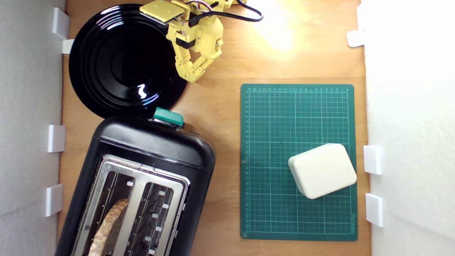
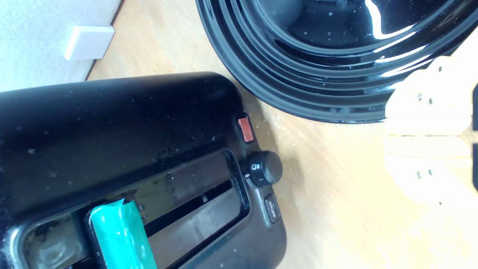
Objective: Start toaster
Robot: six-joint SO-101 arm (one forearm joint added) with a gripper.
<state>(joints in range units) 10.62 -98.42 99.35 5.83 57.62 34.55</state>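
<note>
The glossy black toaster stands at the lower left of the exterior view, its silver top plate showing two slots. A slice of bread sits in one slot. Its green lever tab sticks out of the end facing the arm. My yellow gripper hangs over the plate's edge, apart from the lever, with its fingers together and nothing between them. In the wrist view the toaster shows its lever in its slot, a round knob and a red button. The gripper is pale and overexposed there.
A round black plate lies beside the toaster's lever end, also seen in the wrist view. A green cutting mat with a small cream rounded box is at the exterior view's right. White walls with clips border the wooden table.
</note>
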